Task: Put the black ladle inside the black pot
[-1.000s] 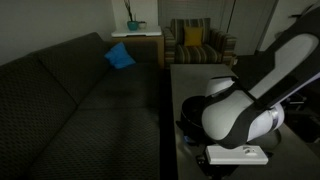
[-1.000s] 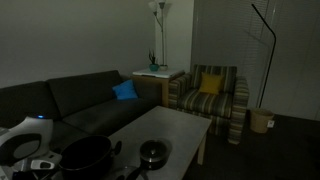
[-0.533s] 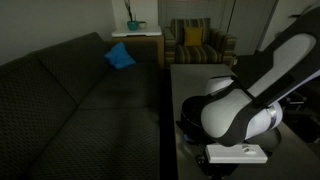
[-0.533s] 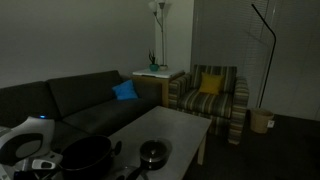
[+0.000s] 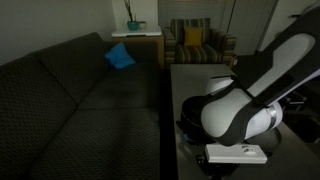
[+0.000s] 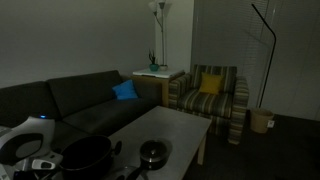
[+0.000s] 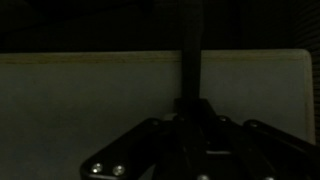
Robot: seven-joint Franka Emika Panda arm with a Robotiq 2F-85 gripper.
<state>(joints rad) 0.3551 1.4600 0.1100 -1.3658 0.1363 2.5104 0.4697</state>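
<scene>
The scene is very dark. In the wrist view a slim black ladle handle (image 7: pixel 190 45) runs straight up from between my gripper's fingers (image 7: pixel 196 112), which look closed on it above the pale table (image 7: pixel 80 100). The scoop head is hidden. The wide black pot (image 6: pixel 88 155) stands at the table's near end, right beside my arm (image 6: pixel 25 138). In an exterior view my white arm (image 5: pixel 240 110) covers the pot and the gripper.
A smaller dark pan with a lid (image 6: pixel 152 153) stands next to the pot. A dark sofa (image 6: pixel 70 100) with a blue cushion (image 6: pixel 124 91) runs along the table (image 6: pixel 175 125). A striped armchair (image 6: pixel 213 95) stands beyond it.
</scene>
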